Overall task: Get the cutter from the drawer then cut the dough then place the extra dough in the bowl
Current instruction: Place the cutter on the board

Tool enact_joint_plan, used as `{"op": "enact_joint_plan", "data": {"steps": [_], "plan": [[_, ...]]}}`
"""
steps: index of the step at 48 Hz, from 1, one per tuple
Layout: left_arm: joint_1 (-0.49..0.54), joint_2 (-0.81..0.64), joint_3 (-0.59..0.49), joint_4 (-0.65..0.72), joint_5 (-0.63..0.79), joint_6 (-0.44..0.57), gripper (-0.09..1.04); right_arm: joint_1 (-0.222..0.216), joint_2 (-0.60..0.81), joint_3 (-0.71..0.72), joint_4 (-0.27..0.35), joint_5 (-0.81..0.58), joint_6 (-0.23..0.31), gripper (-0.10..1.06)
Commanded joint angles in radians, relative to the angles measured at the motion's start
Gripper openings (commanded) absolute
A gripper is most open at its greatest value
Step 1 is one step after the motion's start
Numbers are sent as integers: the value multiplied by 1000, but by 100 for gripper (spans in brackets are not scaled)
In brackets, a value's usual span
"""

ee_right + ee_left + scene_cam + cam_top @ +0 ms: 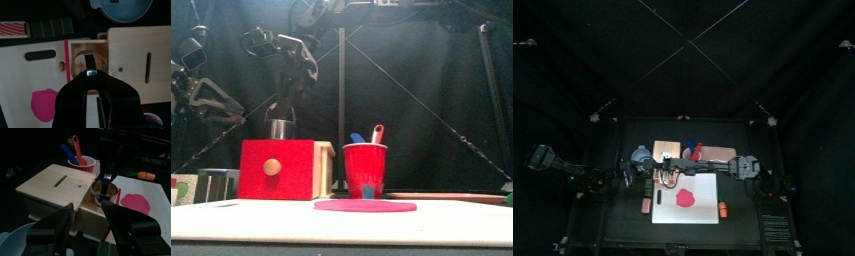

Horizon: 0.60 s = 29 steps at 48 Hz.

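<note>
Your right gripper (89, 74) reaches straight down over the open drawer (67, 60) of the box (57, 184), jaws closed on the cutter's (104, 190) wire handle. Your left gripper (88, 210) hovers just beside the box, jaws spread and empty. The cutter, a round metal ring, hangs from your right gripper above the drawer. The cup (365, 170) holds two knives. The pink dough (686, 198) lies flat on the board (707, 210).
</note>
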Motion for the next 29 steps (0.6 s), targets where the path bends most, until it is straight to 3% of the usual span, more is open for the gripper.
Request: {"op": "enact_joint_plan", "data": {"steps": [1,21,29], "plan": [[2,2,-9,-5,-2,0,85,8,-66,-25,0,32,6,52],[2,2,-11,-8,0,0,85,66,-230,133,-3,75,140,52],[3,2,-12,-8,0,0,85,114,-318,299,-66,71,227,52]]}}
